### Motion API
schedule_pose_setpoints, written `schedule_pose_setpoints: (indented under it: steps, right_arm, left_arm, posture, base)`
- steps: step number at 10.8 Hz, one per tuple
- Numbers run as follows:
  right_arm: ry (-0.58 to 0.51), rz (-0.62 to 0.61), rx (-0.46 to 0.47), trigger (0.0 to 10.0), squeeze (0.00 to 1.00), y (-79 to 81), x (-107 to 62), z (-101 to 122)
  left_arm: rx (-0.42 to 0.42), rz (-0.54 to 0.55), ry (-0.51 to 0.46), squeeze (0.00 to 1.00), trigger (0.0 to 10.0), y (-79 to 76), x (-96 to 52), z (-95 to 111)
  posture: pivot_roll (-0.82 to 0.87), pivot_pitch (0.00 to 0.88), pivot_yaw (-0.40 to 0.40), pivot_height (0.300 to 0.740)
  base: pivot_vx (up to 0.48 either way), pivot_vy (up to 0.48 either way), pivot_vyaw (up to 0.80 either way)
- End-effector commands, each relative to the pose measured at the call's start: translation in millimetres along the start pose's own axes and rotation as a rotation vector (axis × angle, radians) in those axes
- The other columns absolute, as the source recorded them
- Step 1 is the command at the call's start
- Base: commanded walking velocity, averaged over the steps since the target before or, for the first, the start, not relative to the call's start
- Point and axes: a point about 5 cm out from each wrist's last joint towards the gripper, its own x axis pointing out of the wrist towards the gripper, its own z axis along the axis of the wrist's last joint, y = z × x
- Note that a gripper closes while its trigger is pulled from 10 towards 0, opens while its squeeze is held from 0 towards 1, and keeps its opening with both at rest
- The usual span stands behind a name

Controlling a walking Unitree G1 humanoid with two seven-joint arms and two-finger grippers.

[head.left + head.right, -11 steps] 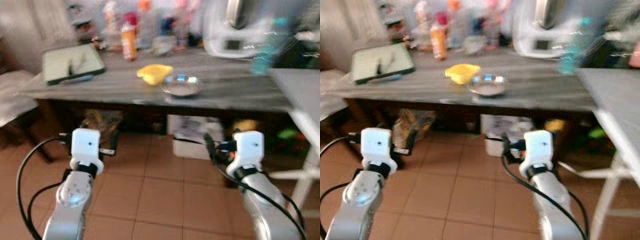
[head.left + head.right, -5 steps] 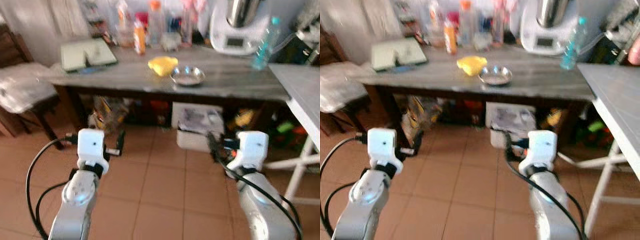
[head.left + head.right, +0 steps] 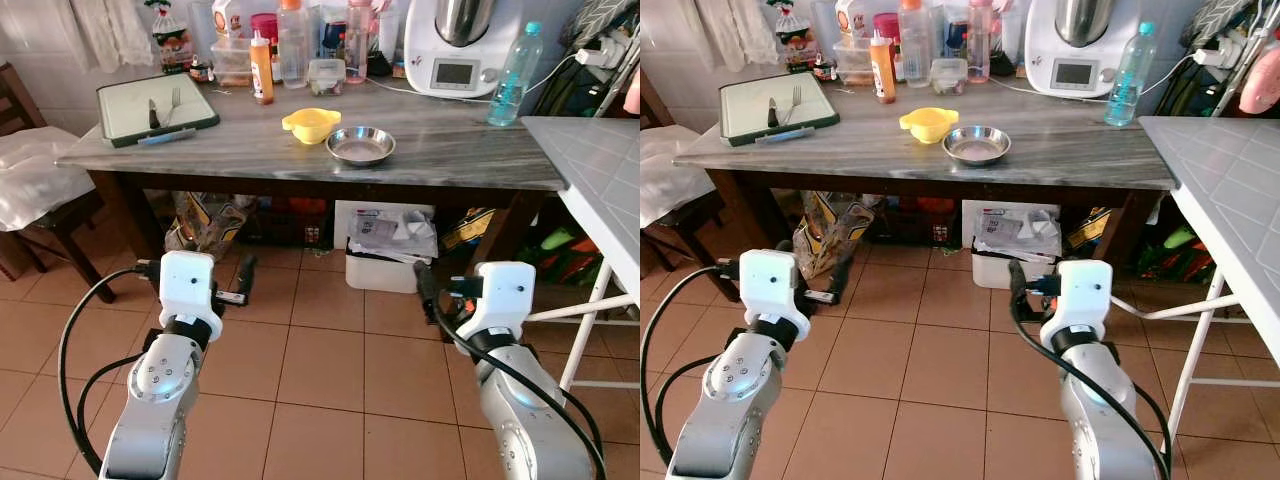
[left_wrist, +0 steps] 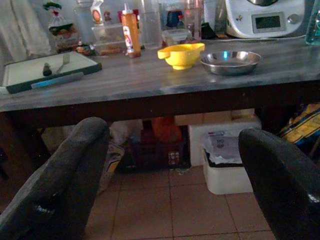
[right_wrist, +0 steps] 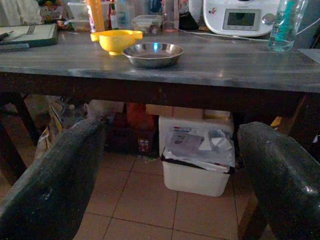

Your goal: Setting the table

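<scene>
A steel bowl (image 3: 361, 146) and a yellow bowl (image 3: 311, 125) sit side by side near the middle of the grey wooden table (image 3: 450, 168). At the table's far left lies a green-rimmed board (image 3: 157, 105) with a knife and a fork on it. Both arms are held a little above table height, well short of the table. My left gripper (image 4: 170, 190) is open with nothing between its fingers, and it points at the table's front edge. My right gripper (image 5: 170, 185) is open and empty too, facing the steel bowl (image 5: 153, 53) from above table height.
Bottles, jars and a white kitchen machine (image 3: 460, 45) line the table's back, with a water bottle (image 3: 508, 75) beside it. A white bin (image 3: 390, 255) and bags stand under the table. A white table (image 3: 600, 170) juts in at the right. A chair with white cloth (image 3: 30, 185) stands left.
The whole picture has shifted and sharpened as the camera moved; the table now looks a little farther off. Both arms have moved and turned a little, grippers still open.
</scene>
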Motion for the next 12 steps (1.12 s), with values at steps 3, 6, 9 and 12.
schedule_pose_setpoints:
  steps: [3, 6, 9, 12]
  right_arm:
    - [-0.001, 0.005, -0.006, 10.0, 0.00, 0.2, 2.4, 1.9]
    - [-0.002, 0.010, -0.010, 10.0, 0.00, -0.1, 3.2, 2.5]
    - [-0.001, 0.005, -0.014, 10.0, 0.00, -2.1, 2.7, 3.3]
    - [-0.003, -0.001, -0.015, 10.0, 0.00, -3.4, 2.5, 4.2]
  left_arm:
    - [-0.011, -0.018, -0.004, 0.00, 10.0, -0.1, -1.6, 0.3]
    - [-0.024, -0.035, -0.004, 0.00, 10.0, -2.3, -1.3, -0.1]
    - [-0.034, -0.042, -0.001, 0.00, 10.0, -3.8, -1.0, -1.3]
    - [-0.036, -0.055, -0.003, 0.00, 10.0, -6.1, 0.1, -1.3]
  posture:
    - [0.03, 0.029, 0.020, 0.740]
    - [0.03, 0.027, 0.019, 0.740]
    - [0.02, 0.029, 0.020, 0.740]
    - [0.02, 0.028, 0.017, 0.740]
  base:
    - [0.000, -0.320, 0.00]
    - [0.000, -0.480, 0.00]
    - [0.000, -0.480, 0.00]
    - [0.000, -0.480, 0.00]
